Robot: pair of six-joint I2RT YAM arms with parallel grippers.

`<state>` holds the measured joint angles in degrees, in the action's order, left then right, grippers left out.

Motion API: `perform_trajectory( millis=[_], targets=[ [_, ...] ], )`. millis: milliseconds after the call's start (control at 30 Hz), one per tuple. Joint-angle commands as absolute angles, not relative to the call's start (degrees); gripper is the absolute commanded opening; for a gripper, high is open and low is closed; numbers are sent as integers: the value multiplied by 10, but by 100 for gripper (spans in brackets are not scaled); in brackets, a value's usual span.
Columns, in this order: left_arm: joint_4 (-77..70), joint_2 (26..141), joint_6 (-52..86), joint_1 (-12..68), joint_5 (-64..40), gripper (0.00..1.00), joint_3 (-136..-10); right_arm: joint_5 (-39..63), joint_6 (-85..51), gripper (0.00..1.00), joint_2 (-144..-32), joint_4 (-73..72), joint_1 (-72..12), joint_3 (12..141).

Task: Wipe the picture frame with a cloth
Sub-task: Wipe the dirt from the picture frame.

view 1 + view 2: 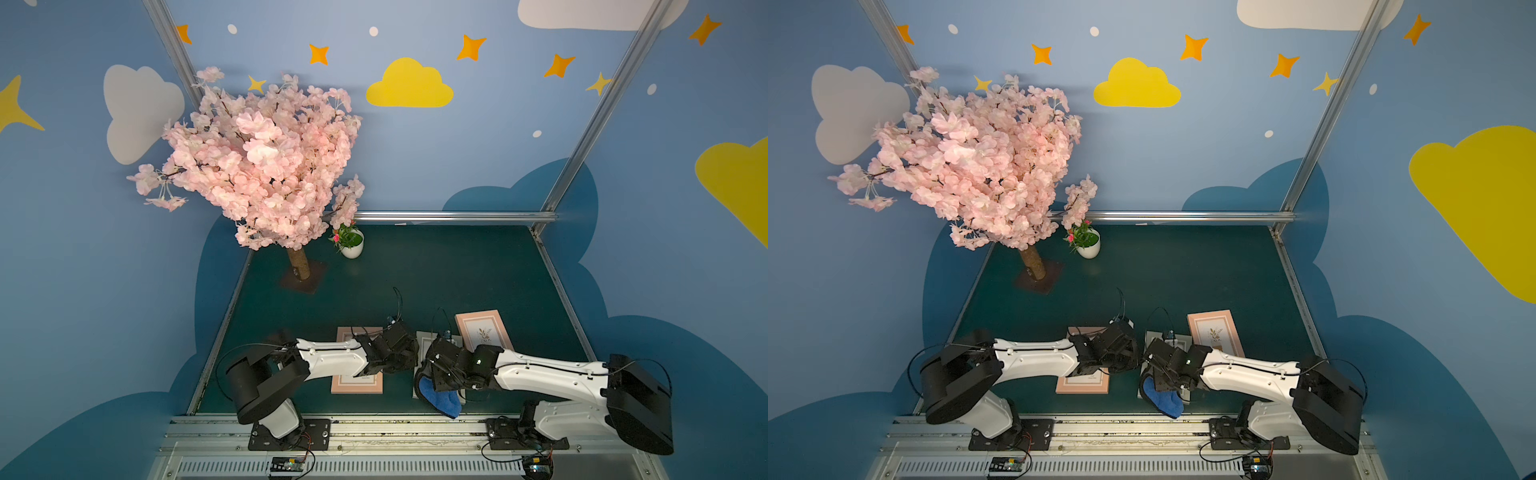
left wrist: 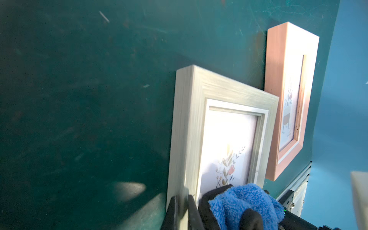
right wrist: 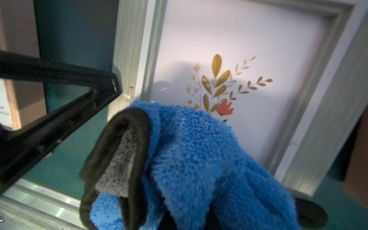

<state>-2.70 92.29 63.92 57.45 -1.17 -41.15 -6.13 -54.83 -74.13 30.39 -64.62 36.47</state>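
We find the left gripper [image 2: 182, 203] with fingers narrow, clamped on a side rail of the grey frame [image 2: 199, 89] and steadying it on the table [image 2: 79, 99]. The right gripper [image 1: 437, 380] is closed on the bunched cloth [image 3: 195, 155], which sits over the frame's near end at the foot of the flower print. We judge the wiping barely begun. The far glass and rails remain uncovered, and we cannot tell whether any part is clean. A pink frame [image 2: 288, 79] lies just beside.
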Motion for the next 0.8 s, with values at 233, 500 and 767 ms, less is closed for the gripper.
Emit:
perform_trajectory(
  millis=[233, 500, 767],
  targets=[
    [101, 968, 647, 579, 10, 10, -380, -74, -488, 0, -843, 328, -559, 381],
    [111, 961, 650, 579, 15, 10, -380, -78, -421, 0, -887, 311, -478, 446],
    [113, 957, 654, 579, 19, 10, -378, -56, -422, 0, -868, 307, -463, 438]
  ],
)
